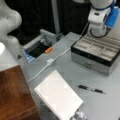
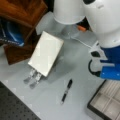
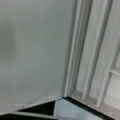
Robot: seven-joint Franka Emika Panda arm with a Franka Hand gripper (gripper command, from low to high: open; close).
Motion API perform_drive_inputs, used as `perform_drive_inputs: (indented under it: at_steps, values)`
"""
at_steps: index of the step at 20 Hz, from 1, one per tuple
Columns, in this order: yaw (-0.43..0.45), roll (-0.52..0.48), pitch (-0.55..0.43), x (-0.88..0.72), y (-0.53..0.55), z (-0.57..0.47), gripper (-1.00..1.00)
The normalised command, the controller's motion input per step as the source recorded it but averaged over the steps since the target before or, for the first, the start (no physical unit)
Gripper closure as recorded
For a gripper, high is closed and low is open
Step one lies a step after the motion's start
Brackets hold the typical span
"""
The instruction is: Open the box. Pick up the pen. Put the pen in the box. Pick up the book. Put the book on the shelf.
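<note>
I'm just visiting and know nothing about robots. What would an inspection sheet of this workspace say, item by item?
Surface: grey tabletop, mostly bare.
Job's things: silver-sided box open, beige divided compartments holding nothing; slim black pen lying on the table, apart from the box; white spiral-bound notebook on the table; reddish-brown wooden shelf with nothing on its top.
Clutter: small orange object beside a dark recess at the table's edge.
Grippers: fingers not seen; the white and blue arm end hangs over the box.
Cables: white cable running across the table.
Surroundings: dark background; another white robot body at a front view's left.
</note>
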Motion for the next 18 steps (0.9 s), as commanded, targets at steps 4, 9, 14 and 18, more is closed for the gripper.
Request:
perform_drive_inputs:
  at_steps: [4, 9, 14, 18]
  values:
    - [0.065, -0.586, 0.067, 0.02, -0.54, 0.0, -1.0]
    - [0.031, -0.477, 0.04, -0.05, -0.6, -0.09, -1.0]
    - [0.163, -0.315, -0.043, -0.11, -0.67, -0.16, -1.0]
    - [0.387, -0.258, -0.111, -0.14, -0.6, -0.26, -1.0]
